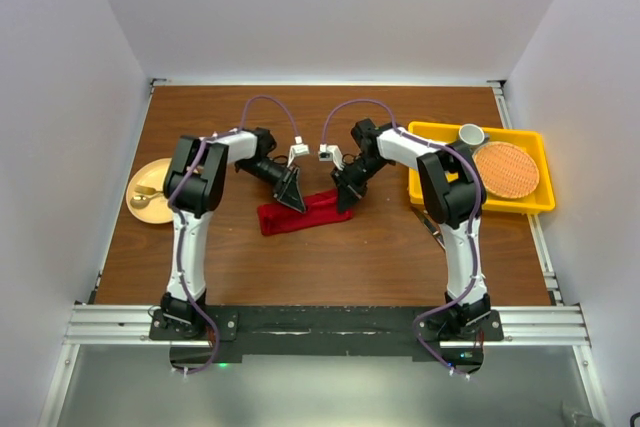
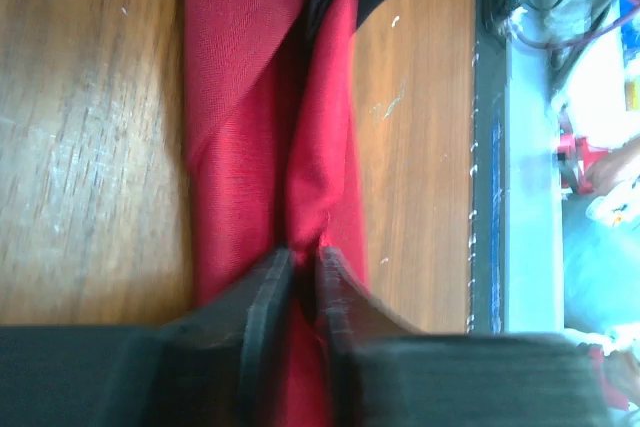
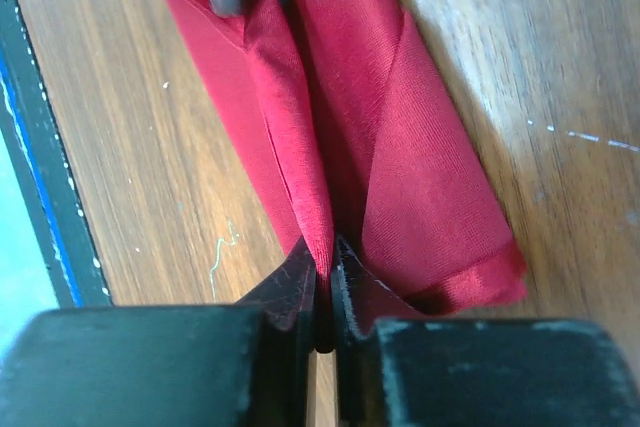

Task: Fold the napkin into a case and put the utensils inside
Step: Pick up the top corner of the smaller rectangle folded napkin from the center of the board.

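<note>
The deep-red napkin (image 1: 312,214) lies folded into a narrow strip in the middle of the table. My left gripper (image 1: 293,197) is near its middle. In the left wrist view its jaws (image 2: 305,257) stand narrowly apart with a raised fold of the napkin (image 2: 240,97) pinched between the tips. My right gripper (image 1: 346,197) is at the strip's right end. Its jaws (image 3: 322,252) are shut tight on a ridge of the napkin (image 3: 400,147). Slim silvery utensils (image 1: 433,230) lie on the table near the tray's front left corner, partly behind the right arm.
A yellow tray (image 1: 440,132) at the right holds a round orange woven mat (image 1: 506,169) and a small cup (image 1: 472,134). A round wooden plate (image 1: 150,192) sits at the left edge. White walls enclose the table on three sides.
</note>
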You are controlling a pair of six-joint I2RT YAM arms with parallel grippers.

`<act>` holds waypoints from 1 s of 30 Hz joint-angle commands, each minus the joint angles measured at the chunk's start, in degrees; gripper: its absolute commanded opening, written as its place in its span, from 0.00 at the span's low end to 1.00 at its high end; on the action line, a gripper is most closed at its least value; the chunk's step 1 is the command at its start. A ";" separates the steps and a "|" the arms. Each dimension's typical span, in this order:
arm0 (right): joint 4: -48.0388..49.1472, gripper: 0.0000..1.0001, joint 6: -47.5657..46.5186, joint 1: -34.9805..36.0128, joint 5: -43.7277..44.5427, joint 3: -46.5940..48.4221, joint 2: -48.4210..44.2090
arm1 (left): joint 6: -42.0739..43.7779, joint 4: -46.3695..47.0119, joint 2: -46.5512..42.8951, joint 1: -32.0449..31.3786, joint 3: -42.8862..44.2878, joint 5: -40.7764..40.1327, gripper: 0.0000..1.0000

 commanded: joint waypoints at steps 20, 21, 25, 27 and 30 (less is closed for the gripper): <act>0.27 0.00 4.33 -0.12 -3.59 -2.05 0.09 | -13.87 50.08 -36.67 -3.21 -30.20 -17.58 0.64; 0.44 0.00 4.42 -0.12 -3.86 -2.23 -0.18 | -16.76 52.45 -36.32 -3.91 -30.83 -17.67 0.64; 1.76 0.00 5.12 -0.12 -4.56 -3.02 -1.32 | -23.63 61.33 -31.85 -6.64 -30.48 -17.07 0.64; 1.67 0.00 5.21 -0.21 -5.35 -2.94 -1.50 | -26.78 63.36 -29.74 -7.34 -30.22 -17.32 0.64; 1.85 0.00 5.47 -0.12 -5.88 -2.94 -1.58 | -28.03 67.06 -27.27 -8.22 -30.66 -16.18 0.65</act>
